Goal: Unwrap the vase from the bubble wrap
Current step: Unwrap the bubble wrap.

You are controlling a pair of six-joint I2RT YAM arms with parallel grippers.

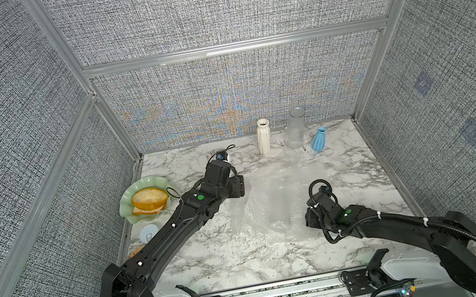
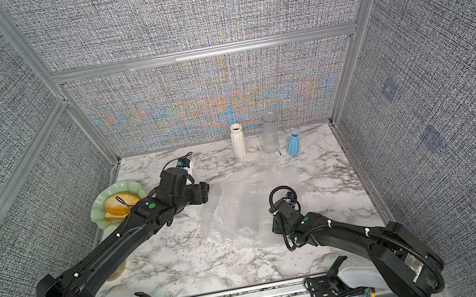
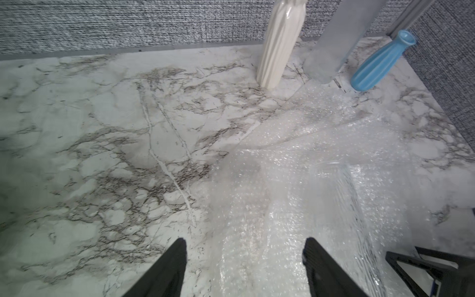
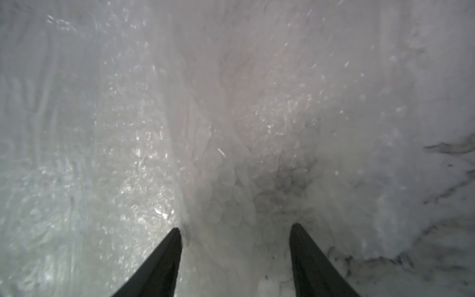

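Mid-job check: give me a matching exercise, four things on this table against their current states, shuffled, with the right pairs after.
Things:
1. white ribbed vase
2. clear vase
3. green plate
4. left gripper

States:
A. open, gripping nothing
B. lying on its side on the bubble wrap
C. standing upright
D. carrying bread

Pairs: 1-C, 2-B, 3-D, 4-A
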